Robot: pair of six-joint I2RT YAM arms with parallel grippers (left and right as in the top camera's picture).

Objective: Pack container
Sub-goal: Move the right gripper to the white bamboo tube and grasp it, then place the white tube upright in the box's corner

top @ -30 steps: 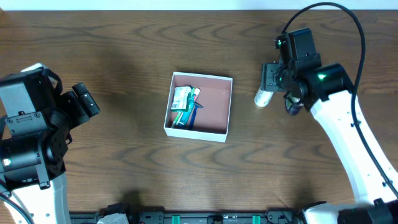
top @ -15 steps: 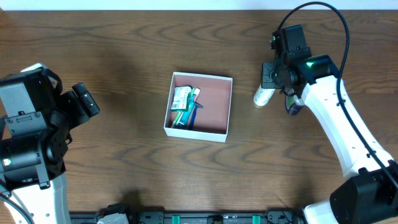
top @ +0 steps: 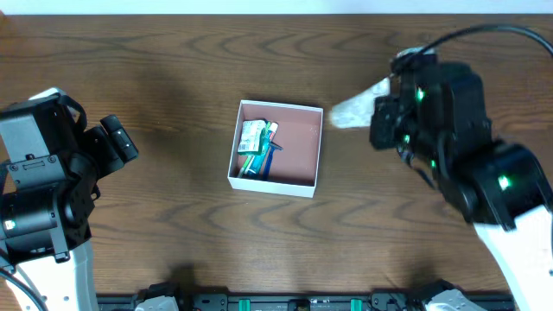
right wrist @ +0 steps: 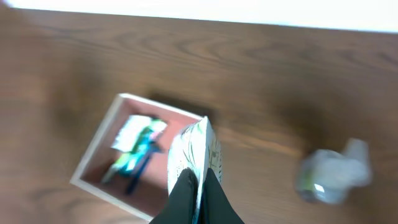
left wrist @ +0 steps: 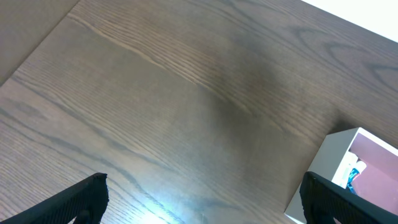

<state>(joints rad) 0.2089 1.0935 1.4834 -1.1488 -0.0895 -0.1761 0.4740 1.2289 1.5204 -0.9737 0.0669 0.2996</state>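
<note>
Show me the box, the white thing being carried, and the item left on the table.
container (top: 272, 186), overhead view, its white front wall.
white tube (right wrist: 198, 148), right wrist view, its crinkled body.
blurred pale item (right wrist: 333, 175), right wrist view, its middle.

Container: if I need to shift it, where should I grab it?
Probably the right wall of the container, pinched from above, one finger inside and one outside: the wall is thin and upright, the floor beside it bare. The packed items crowd the left wall.
</note>
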